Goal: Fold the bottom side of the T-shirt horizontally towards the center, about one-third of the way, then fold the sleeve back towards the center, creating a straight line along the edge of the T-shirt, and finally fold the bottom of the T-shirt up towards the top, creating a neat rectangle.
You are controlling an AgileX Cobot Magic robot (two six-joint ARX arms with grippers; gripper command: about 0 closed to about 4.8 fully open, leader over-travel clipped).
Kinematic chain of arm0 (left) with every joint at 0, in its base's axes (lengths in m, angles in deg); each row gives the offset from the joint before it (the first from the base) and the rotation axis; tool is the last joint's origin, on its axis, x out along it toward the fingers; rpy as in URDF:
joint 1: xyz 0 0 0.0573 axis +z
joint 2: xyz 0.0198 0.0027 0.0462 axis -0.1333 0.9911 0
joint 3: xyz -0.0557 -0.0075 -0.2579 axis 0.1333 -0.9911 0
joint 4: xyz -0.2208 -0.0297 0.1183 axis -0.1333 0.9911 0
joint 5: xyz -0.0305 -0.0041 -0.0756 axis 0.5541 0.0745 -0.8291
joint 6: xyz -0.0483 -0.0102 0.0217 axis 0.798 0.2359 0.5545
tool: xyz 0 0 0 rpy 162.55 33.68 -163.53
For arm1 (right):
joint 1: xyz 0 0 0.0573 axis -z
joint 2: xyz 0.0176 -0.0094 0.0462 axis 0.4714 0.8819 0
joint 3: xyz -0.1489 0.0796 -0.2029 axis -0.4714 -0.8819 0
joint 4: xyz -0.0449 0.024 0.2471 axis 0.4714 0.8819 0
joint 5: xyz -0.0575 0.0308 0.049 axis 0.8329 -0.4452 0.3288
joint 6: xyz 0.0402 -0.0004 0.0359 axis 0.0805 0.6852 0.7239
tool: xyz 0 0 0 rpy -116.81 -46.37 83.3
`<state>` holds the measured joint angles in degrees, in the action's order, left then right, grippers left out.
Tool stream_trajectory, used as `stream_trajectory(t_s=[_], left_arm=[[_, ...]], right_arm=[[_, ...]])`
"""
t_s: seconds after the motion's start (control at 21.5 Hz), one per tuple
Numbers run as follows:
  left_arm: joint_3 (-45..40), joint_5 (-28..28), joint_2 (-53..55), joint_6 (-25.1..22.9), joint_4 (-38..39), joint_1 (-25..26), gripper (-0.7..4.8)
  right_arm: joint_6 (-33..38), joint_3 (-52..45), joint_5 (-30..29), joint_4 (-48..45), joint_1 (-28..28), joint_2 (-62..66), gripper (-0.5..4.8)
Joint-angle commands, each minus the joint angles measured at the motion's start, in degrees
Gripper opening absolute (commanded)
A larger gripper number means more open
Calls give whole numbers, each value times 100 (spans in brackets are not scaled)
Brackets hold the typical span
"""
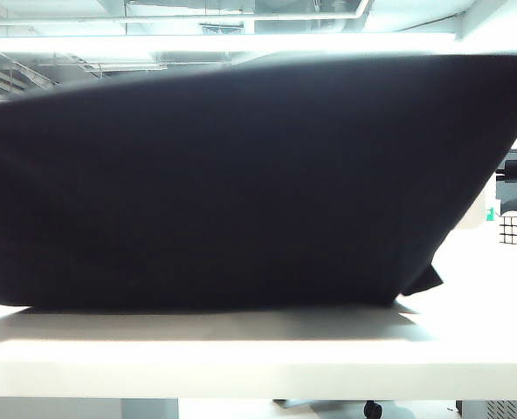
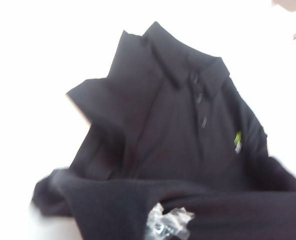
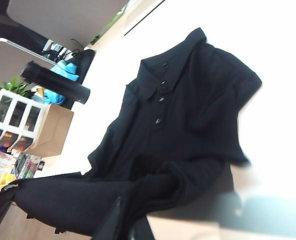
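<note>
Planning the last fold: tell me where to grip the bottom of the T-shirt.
Pinch the bottom of the T-shirt near both ends, coming from the side opposite the collar: that edge is long and straight. Left gripper and right gripper look shut on it, held high.

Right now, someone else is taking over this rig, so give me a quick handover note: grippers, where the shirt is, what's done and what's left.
Left gripper: shut on the bottom of the T-shirt, lifted off the table.
Right gripper: shut on the same hem, also raised.
T-shirt: hem end hangs like a curtain across the exterior view, hiding both arms. The collar end lies on the white table, with the sleeve on the left arm's side sticking out from the body.
Done: hem picked up.
Left: carry the hem towards the collar, lay it flat, release, check the rectangle.
</note>
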<state>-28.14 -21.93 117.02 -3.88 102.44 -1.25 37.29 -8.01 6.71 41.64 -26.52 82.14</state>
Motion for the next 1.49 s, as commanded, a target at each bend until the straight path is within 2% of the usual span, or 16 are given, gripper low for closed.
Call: stream_trajectory(t_s=[0.05,0.23,0.33,0.42,0.74,1.02,1.16,1.49], left_arm=[[197,-55,1204,205,-1467,4,-6],[960,-157,2981,216,-2669,4,-6],[1609,-306,3897,302,-2924,-17,-6],[2269,-308,4688,295,-2935,-70,-6],[3637,-286,6194,297,-2962,-341,-6],[4343,-105,7001,295,-2986,-520,-6],[4395,358,7156,267,-3049,-553,-6],[4398,1058,7300,136,-3217,-514,-6]], right_arm=[[-42,111,-164,-1475,2,1281,-4],[-195,846,-291,-2741,31,3289,-4],[-407,1530,-420,-2850,28,4264,-4],[-503,2164,-461,-2850,24,5031,-4],[-619,3388,-407,-2916,28,6553,-4],[-695,3790,-234,-2975,44,7302,-4],[-743,4004,-118,-3027,168,7652,-4],[-752,4354,11,-3093,426,7893,-4]])
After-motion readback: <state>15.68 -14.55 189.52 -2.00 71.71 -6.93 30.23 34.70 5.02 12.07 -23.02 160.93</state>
